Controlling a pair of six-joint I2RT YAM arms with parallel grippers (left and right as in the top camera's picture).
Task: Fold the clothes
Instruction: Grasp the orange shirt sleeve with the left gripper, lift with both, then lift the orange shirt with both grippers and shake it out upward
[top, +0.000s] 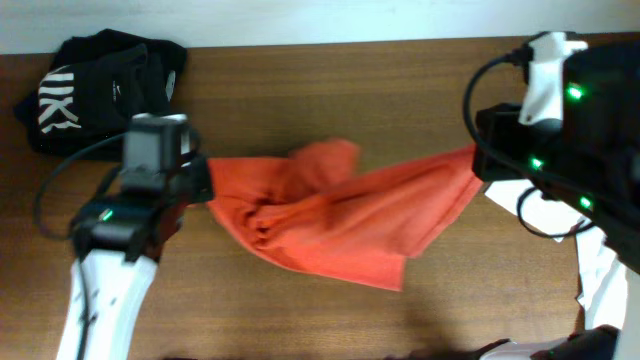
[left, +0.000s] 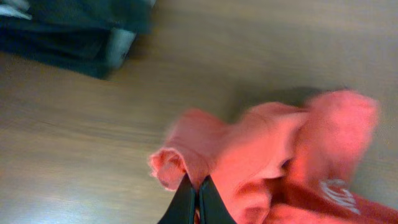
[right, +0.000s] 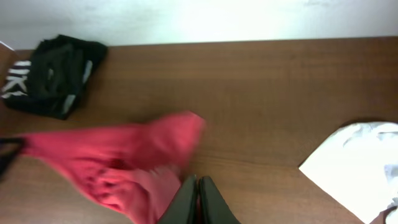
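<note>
My left wrist view blurs the red garment (left: 273, 149); the black garment (left: 62, 31) is cut by its top edge, the white cloth (right: 354, 162) by my right view's edge.

Beside the orange garment (top: 330, 215), at its end by the grey block, the left arm (top: 100, 270) is white along its long link and black above. It carries a boxy grey block (top: 155, 145), one green light (top: 105, 214) and a thin black cable (top: 45, 195). At the garment's other end, the right arm (top: 560, 140) is black, with a white moulded cap (top: 545, 75), several green lights and black cabling. The left claw (left: 194, 200) and right claw (right: 197, 198) are black tapered wedges.
</note>
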